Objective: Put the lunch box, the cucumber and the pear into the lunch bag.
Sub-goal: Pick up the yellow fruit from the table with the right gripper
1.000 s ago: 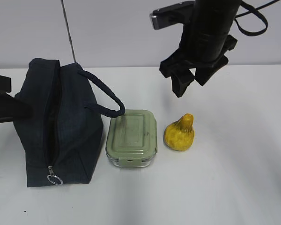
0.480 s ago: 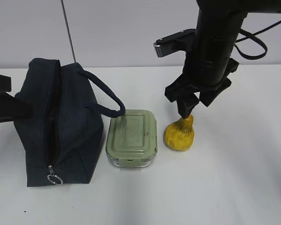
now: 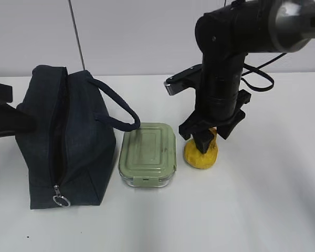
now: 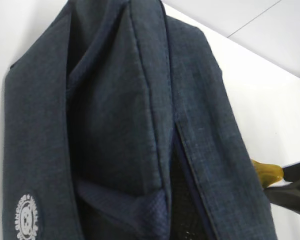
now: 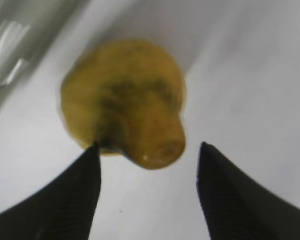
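Note:
The yellow pear point(image 3: 199, 156) stands on the white table right of the lunch box point(image 3: 148, 152), which has a sage-green lid. My right gripper point(image 3: 211, 139) is open and low over the pear, one finger on each side of its narrow neck point(image 5: 157, 145), not closed on it. The navy lunch bag point(image 3: 68, 142) lies at the left with its zipper slot gaping. My left gripper point(image 3: 13, 119) is shut against the bag's far left side. Its jaws are hidden, and the left wrist view shows mostly bag fabric point(image 4: 115, 100). The cucumber is out of view.
The bag's strap handle point(image 3: 118, 110) arches over toward the lunch box. The zipper's ring pull point(image 3: 61, 200) hangs at the bag's near end. The box's glass edge point(image 5: 15, 50) lies just left of the pear. White tabletop point(image 3: 262, 210) extends to the right and front.
My right gripper has come down from well above the table until its open fingers straddle the pear's neck. The left gripper, bag and lunch box have not moved.

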### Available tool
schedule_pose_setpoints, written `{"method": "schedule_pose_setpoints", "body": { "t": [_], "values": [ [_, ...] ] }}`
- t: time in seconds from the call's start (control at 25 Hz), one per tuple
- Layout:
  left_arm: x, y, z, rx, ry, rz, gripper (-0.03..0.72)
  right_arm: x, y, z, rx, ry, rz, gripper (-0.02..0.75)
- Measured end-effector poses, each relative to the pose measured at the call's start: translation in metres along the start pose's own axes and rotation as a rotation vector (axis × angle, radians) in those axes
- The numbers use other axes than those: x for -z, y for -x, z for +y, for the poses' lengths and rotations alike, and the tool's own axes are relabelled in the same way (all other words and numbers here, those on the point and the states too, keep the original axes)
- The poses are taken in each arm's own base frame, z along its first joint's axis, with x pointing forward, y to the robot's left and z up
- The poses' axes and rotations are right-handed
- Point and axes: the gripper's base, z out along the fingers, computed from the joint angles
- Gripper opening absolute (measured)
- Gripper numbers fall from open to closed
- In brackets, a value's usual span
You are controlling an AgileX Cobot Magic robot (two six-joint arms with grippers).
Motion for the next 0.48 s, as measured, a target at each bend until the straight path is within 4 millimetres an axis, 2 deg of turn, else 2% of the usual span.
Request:
{"method": "schedule_pose_setpoints", "body": {
  "t": [0.32, 0.48],
  "values": [
    [-0.0002, 0.0000, -0.0001, 0.001, -0.002, 0.000, -0.015, -0.0038, 0.0055, -0.0020, 0.011, -0.025, -0.046, 0.369],
    [-0.0002, 0.0000, -0.0001, 0.001, -0.002, 0.000, -0.015, -0.0038, 0.0060, -0.0021, 0.011, -0.025, -0.052, 0.353]
  ]
}}
